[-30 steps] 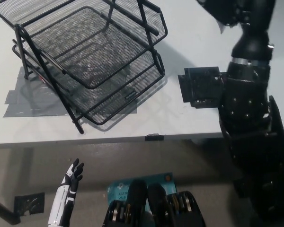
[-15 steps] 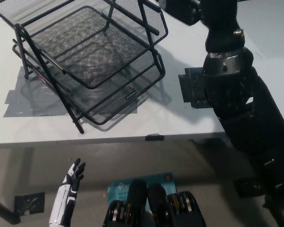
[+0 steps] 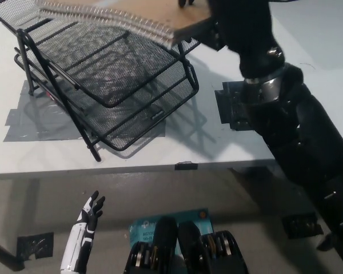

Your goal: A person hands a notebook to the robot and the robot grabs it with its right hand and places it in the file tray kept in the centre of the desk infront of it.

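White desk (image 3: 308, 45) fills the upper part of the head view, grey floor below its front edge. Reaching in from the lower right, the black right arm stretches diagonally up across the desk, and the right hand (image 3: 220, 23) at the top of the picture is clamped on the right-hand end of the notebook (image 3: 154, 16). That notebook, brown-covered with a wire spiral binding along its lower side, hangs tilted above the upper tier of the black mesh file tray (image 3: 160, 91), partly blurred, and whether it touches the tray's rim cannot be told. Both visible tiers of the tray show only bare mesh. Grey tape (image 3: 23, 123) lies on the desk under the tray's left side, and a dark flat block (image 3: 234, 108) sits just right of the tray, half hidden behind the arm. Down at the lower left the white left hand (image 3: 86, 225) rests below the desk edge, fingers spread, holding nothing.
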Controlling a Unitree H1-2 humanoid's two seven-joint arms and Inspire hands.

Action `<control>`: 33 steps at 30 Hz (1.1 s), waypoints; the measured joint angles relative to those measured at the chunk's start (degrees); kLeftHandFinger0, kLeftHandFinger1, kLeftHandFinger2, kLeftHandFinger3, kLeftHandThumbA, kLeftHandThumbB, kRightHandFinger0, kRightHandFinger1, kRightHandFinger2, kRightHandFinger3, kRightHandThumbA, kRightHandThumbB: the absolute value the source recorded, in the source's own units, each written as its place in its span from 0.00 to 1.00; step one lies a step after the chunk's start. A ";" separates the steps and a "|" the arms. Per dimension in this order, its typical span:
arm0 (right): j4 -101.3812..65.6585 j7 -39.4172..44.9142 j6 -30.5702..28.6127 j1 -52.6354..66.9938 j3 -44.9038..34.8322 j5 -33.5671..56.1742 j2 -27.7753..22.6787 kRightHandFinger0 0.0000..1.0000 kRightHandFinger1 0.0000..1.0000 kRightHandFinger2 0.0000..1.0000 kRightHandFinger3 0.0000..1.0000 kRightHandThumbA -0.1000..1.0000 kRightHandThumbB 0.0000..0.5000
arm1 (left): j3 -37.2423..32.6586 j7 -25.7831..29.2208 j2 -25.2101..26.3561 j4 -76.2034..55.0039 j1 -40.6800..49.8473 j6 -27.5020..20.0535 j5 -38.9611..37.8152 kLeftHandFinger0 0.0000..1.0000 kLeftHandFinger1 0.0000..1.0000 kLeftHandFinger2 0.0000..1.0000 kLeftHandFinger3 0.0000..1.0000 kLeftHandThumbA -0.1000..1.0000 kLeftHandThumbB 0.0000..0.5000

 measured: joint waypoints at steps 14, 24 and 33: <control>2.74 -5.63 -3.08 1.08 5.33 -12.18 -3.87 0.00 0.00 0.00 0.18 0.89 0.00 | -0.14 -0.08 0.19 0.28 -0.46 -0.03 -0.17 1.00 1.00 0.94 1.00 1.00 0.30; 6.69 -9.64 -3.06 1.05 6.79 -17.57 -3.82 0.00 0.00 0.00 0.13 0.92 0.00 | -0.77 -0.10 0.58 0.46 -0.61 -0.08 -0.38 1.00 1.00 0.92 1.00 1.00 0.34; 9.01 -11.91 -2.41 0.59 6.27 -19.04 -3.40 0.00 0.00 0.05 0.27 0.94 0.00 | -1.20 -0.09 0.70 0.51 -0.77 -0.08 -0.56 1.00 1.00 0.88 1.00 1.00 0.34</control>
